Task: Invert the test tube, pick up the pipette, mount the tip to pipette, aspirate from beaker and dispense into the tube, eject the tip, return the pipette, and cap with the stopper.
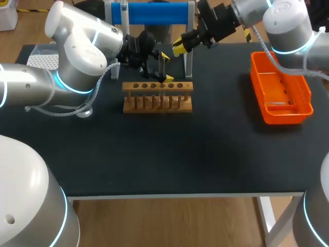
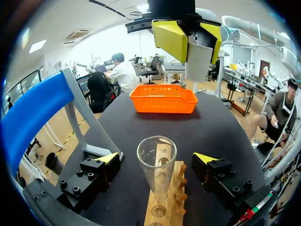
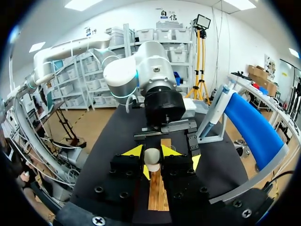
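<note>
The test tube (image 2: 156,172) stands upright in the rack (image 2: 165,207), mouth up, untouched between the left gripper's (image 2: 156,158) spread fingers. At its 1 o'clock, the right gripper (image 3: 152,153) pinches the stopper (image 3: 152,161).

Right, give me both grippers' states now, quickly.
Left gripper: open, fingers either side of the clear glass test tube, not touching it.
Right gripper: shut on the white stopper.

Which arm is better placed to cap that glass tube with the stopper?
Right: the right gripper holds the white stopper near the test tube; the left gripper stands open around the tube.
</note>
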`<action>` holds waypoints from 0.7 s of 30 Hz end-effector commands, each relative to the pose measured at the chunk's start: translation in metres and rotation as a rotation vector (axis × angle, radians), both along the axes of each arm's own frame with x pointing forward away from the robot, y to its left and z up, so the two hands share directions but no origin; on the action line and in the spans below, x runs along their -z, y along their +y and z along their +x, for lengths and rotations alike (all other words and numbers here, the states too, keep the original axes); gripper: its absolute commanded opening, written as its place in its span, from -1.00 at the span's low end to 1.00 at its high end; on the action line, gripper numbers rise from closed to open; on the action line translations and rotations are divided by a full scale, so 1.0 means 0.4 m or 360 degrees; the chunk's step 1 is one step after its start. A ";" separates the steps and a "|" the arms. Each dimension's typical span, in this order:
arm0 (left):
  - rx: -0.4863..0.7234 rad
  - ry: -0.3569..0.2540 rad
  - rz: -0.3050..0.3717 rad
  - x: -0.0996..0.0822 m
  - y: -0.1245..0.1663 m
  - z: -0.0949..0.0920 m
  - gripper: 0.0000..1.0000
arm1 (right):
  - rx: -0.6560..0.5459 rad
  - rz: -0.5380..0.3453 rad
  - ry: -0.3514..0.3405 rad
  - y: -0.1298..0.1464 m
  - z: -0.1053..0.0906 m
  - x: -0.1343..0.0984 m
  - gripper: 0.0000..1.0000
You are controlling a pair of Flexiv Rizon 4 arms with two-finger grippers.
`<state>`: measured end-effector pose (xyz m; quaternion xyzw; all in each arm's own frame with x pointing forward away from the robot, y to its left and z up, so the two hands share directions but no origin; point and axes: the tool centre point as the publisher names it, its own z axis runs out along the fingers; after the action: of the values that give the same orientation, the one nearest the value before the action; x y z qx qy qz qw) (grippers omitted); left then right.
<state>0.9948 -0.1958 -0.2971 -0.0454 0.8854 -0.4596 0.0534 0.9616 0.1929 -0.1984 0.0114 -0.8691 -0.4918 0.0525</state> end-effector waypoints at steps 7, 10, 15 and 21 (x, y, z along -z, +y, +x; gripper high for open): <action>0.0005 0.0005 0.0004 -0.001 0.001 0.002 1.00 | -0.0019 -0.0012 0.0015 0.044 0.019 0.008 -1.00; 0.0005 0.0005 0.0004 -0.001 0.001 0.002 1.00 | -0.0019 -0.0013 0.0017 0.051 0.022 0.010 -1.00; 0.0005 0.0005 0.0004 -0.001 0.001 0.002 1.00 | -0.0015 -0.0014 0.0021 0.060 0.030 0.015 -1.00; 0.0005 0.0005 0.0004 -0.001 0.001 0.002 1.00 | -0.0008 -0.0013 0.0024 0.068 0.039 0.021 -1.00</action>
<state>0.9948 -0.1958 -0.2971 -0.0454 0.8854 -0.4595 0.0533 0.9745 0.2177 -0.2055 0.0090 -0.8702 -0.4891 0.0585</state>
